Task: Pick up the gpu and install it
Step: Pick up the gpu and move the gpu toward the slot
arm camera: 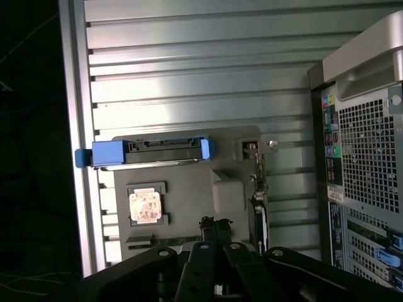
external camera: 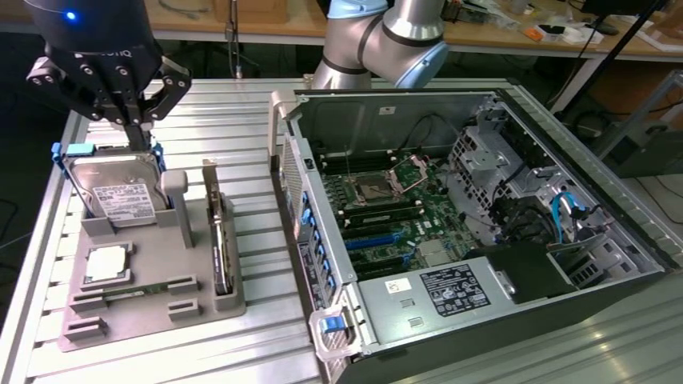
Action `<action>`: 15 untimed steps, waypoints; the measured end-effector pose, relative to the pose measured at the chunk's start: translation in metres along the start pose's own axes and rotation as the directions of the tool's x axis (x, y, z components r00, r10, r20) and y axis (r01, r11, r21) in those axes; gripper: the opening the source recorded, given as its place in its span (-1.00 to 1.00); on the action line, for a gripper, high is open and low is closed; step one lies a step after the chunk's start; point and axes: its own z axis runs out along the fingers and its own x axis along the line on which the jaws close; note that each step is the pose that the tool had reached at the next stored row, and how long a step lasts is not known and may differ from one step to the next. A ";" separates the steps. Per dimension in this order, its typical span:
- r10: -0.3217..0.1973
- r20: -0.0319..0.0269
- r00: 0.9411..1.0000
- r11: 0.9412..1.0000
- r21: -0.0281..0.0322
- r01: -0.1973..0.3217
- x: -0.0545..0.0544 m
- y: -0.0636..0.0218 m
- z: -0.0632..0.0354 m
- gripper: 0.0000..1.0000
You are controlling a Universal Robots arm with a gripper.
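gpu [external camera: 219,240] not picked up yet: pincer [external camera: 140,134] is shut and empty, hanging above the parts tray.

The gpu stands edge-on in its slot of the grey fixture [external camera: 155,320], off to the pincer's side toward the open PC case [external camera: 373,120], and below it. The hard drive [external camera: 117,188] is close by too, with a grey upright [external camera: 177,204] between it and the card. Risks as I see them: coming down with the fingers together would butt the card's top edge instead of straddling it. The card is thin, so an off-centre pinch could tilt or jam it in the slot. Drive and upright are close enough to snag or get grabbed by mistake. The case wall sits near the slot — easy to clip.
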 end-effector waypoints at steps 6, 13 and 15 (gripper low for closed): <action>0.000 0.000 1.000 1.000 0.000 0.000 -0.001 0.0000 0.0018 -0.79; 0.000 0.000 1.000 1.000 0.000 0.000 -0.003 0.0000 0.0038 -0.79; 0.000 0.000 1.000 1.000 0.000 0.000 -0.003 0.0000 0.0044 -0.79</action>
